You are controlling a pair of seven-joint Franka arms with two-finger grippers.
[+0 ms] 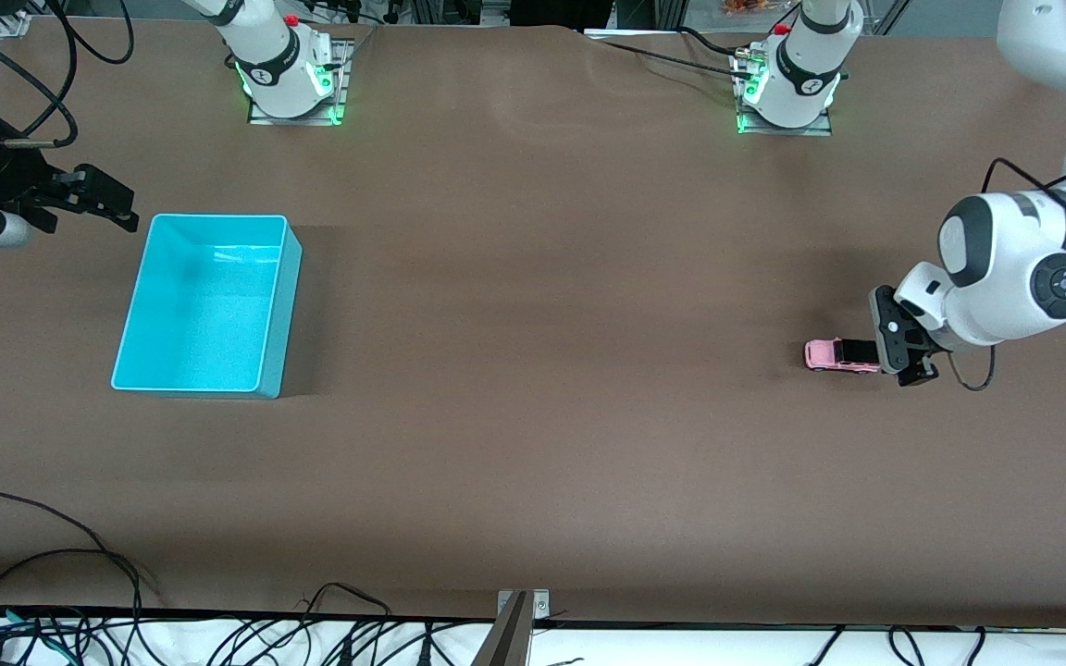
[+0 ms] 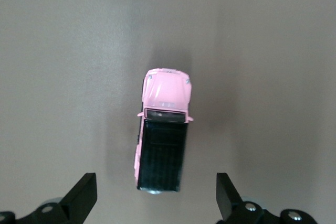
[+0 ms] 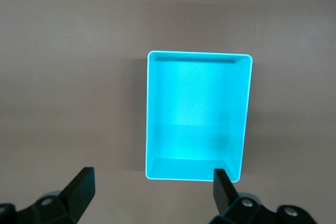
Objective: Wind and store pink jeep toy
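The pink jeep toy (image 1: 840, 354) stands on the brown table toward the left arm's end, its black roofed rear toward my left gripper (image 1: 905, 344). That gripper is raised and open, with the jeep's rear end below its fingertips and not touching them. In the left wrist view the jeep (image 2: 163, 135) lies lengthwise, mostly beyond the spread fingertips (image 2: 81, 195) of the left gripper (image 2: 156, 198). My right gripper (image 1: 112, 205) is open and empty, up beside the turquoise bin (image 1: 218, 218), which holds nothing. The bin (image 3: 199, 54) also shows in the right wrist view, past the right gripper (image 3: 152, 192).
The two arm bases (image 1: 291, 83) (image 1: 787, 92) stand along the table's edge farthest from the front camera. Loose black cables (image 1: 80, 573) and a metal bracket (image 1: 519, 615) lie at the table's nearest edge.
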